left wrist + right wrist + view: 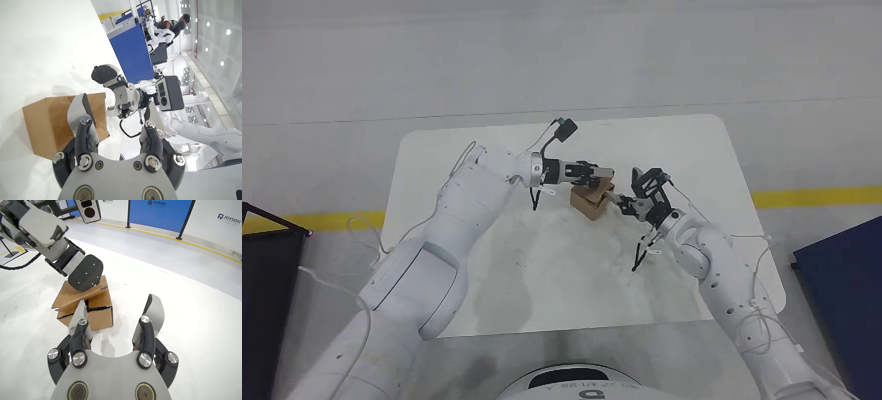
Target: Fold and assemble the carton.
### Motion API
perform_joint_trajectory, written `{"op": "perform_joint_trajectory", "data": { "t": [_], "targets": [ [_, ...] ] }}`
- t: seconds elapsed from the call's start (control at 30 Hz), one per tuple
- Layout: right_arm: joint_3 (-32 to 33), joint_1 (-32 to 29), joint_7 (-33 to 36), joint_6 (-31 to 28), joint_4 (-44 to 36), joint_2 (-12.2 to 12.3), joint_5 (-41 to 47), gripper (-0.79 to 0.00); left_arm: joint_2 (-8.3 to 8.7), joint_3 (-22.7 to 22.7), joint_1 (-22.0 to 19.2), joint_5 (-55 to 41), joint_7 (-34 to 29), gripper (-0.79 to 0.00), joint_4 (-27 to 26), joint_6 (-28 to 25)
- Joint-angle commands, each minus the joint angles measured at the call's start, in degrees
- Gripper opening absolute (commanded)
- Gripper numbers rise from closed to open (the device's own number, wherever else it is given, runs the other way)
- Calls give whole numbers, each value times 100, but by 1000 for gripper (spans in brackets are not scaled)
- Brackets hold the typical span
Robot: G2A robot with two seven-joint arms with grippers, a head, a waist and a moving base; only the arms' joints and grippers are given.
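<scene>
The carton (592,203) stands on the tabletop (542,290). My left hand (116,106), spread apart, lays one pad on its top flap; my right hand (117,301), also apart, sits just beside it.

- Bright, even light comes from above; rows of round ceiling lamps (208,23) glow in the left wrist view.
- The white table (682,280) reflects strongly, and in the left wrist view its surface is nearly washed out to plain white.
- The carton (100,313) throws only a soft, faint shadow on the table beside it.
- Small glints sit on the polished bolts (144,358) behind the right claw (117,300).
- Both wrist views bend straight lines near their edges: the table's rim and the yellow floor line (198,245) curve.
</scene>
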Motion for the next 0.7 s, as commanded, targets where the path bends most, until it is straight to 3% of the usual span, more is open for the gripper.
{"op": "perform_joint_trajectory", "data": {
  "t": [0.0, 0.13, 0.53, 0.67],
  "targets": [
    [36, -29, -6, 31, -23, 8, -20, -77, -4, 3, -2, 17, -12, -179, 0, 6],
    [95, -75, 7, 131, -53, 24, -138, 0, -12, 13, -3, 61, -17, -179, 9, 25],
    [206, -18, -217, 456, -18, 6, -9, 0, -30, 12, -25, 141, -9, -175, 17, 41],
    [93, 117, -207, 506, 127, -29, 13, -43, -38, 15, -19, 165, -6, -175, 23, 58]
  ]
}}
